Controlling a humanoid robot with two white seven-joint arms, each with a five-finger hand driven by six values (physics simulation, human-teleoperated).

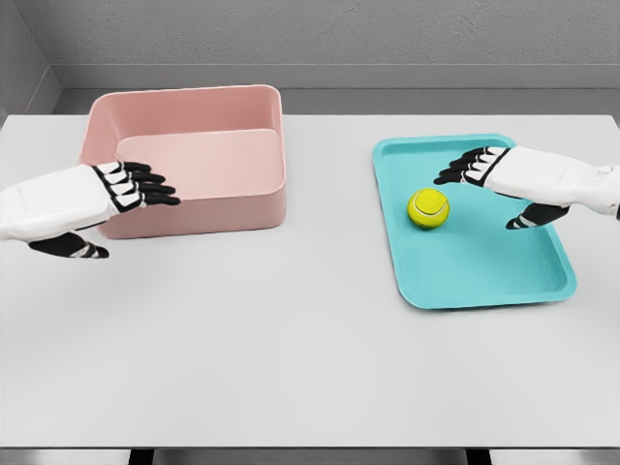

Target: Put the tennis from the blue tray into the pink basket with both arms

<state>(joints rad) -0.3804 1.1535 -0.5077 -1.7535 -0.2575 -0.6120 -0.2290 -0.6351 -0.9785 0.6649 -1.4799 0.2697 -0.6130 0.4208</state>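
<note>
A yellow-green tennis ball (428, 208) lies in the blue tray (484, 276) on the right side of the table. My right hand (489, 189) hovers over the tray just right of the ball, fingers spread toward it, thumb below, holding nothing. The pink basket (199, 208) stands at the left rear, and nothing shows inside it. My left hand (121, 208) floats at the basket's front left corner, its fingers stretched out over the front wall, open and not grasping anything.
The white table (291, 339) spreads wide in front of the basket and the tray. A grey wall runs behind the table's far edge.
</note>
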